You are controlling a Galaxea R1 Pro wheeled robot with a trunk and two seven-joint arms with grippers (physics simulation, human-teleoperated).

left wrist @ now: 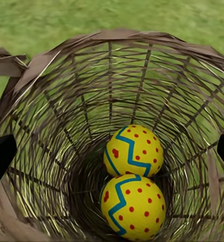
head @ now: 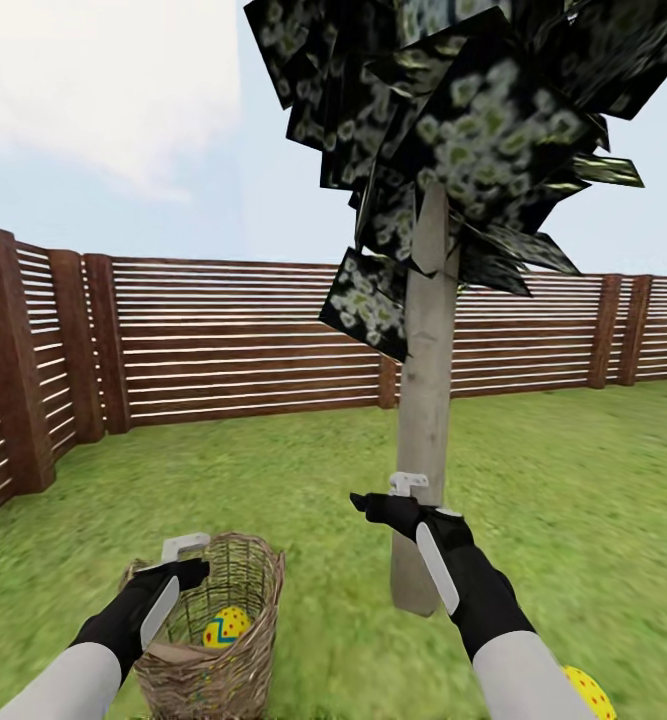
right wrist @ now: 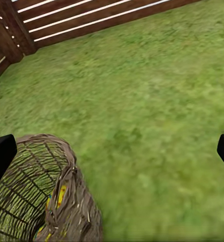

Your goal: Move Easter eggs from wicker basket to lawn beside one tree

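Two Easter eggs (left wrist: 133,150) are seen at the bottom of the wicker basket (head: 213,640), touching each other, one (left wrist: 132,205) nearer the wrist camera than the other. A third egg (head: 591,692) is seen on the lawn (head: 273,470), well short of the tree (head: 425,420) and partly hidden by the right arm.

The eggs are judged to be hard, smooth and rounded, so slipping is likely; each is best taken across its widest middle, with the fingers reaching down inside the narrow, deep basket. The open weave is judged to be light and easily tipped.

The left gripper (head: 185,556) is held above the basket mouth with its fingers spread apart and empty. The right gripper (head: 388,495) is held in front of the trunk, likewise apart and empty.
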